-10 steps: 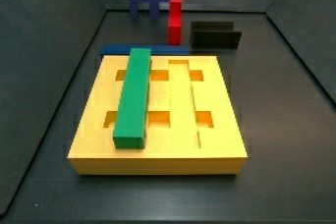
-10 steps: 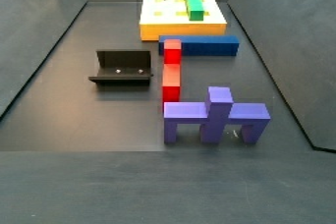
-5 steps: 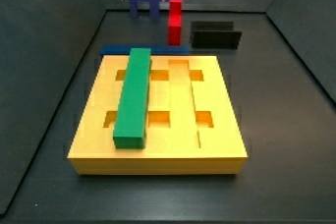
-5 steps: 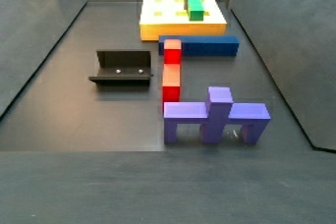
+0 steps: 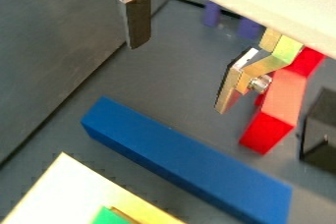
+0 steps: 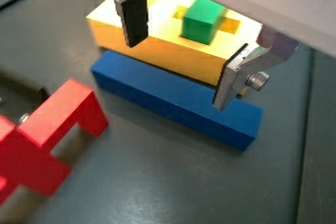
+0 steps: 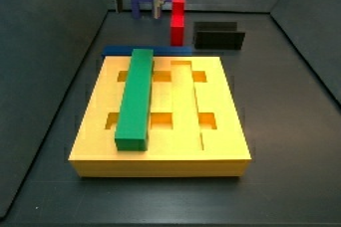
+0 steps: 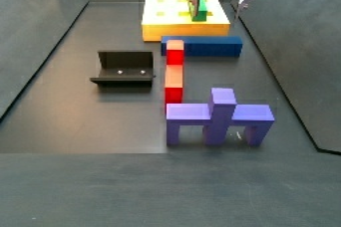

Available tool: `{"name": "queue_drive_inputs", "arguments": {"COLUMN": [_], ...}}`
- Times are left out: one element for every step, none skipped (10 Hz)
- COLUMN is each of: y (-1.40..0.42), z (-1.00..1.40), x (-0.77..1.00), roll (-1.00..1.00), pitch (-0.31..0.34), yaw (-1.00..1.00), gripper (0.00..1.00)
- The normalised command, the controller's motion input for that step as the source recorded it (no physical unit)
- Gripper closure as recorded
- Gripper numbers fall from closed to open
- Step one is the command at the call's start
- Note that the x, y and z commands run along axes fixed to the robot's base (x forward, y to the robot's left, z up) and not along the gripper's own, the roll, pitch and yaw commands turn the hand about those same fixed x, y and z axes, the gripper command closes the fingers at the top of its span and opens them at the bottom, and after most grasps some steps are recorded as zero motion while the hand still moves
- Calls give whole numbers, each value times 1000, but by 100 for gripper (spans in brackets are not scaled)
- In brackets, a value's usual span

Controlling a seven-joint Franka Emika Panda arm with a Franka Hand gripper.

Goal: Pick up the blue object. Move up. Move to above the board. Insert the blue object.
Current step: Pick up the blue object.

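None of the four steps done: I judge the pick-up is only being lined up.
Gripper: my gripper [image 6: 184, 56] hangs above the blue object [image 6: 174, 99], fingers spread wide with nothing between them; both plates show beyond the bar in the first wrist view, neither touching it.
Blue object: it lies flat on the dark floor [image 8: 80, 112], long side just off the end of the board [image 7: 160, 156]; in a side view it shows between the board and the red piece [image 8: 173, 70].
Board: the green bar [image 7: 136, 97] already sits in one long groove; the neighbouring grooves and small holes look free, so I take one of those as the target.
Left to do: come down, close on the bar, lift, carry over the board, insert.
Hidden or unclear: in both side views the gripper is mostly cut off by the frame edge, so I cannot tell its height over the bar from there.
Also unclear: in a side view only a thin strip of the blue object [image 7: 131, 50] shows behind the board.
Elsewhere: the fixture [image 8: 124, 70] and the purple cross piece [image 8: 218, 117] stand well apart from the work.
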Motion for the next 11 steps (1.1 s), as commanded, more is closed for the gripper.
{"name": "queue_drive_inputs", "arguments": {"y": [-126, -129, -149, -123, -111, -54, 0, 3, 0, 0, 0], "z": [-263, -289, -311, -331, -346, -366, -263, -291, -280, -229, -271], "x": [0, 0, 0, 0, 0, 49, 6, 100, 103, 126, 131], "roll": [0, 0, 0, -33, -36, -30, 1, 53, 0, -31, -196], "pitch": [-1, 0, 0, -31, -14, 14, 84, 176, 171, 139, 91], "yaw": [-966, -997, -983, -957, -957, -954, -814, -711, -723, -720, -703], "gripper": [0, 0, 0, 0, 0, 0, 0, 0, 0, 0, 0]}}
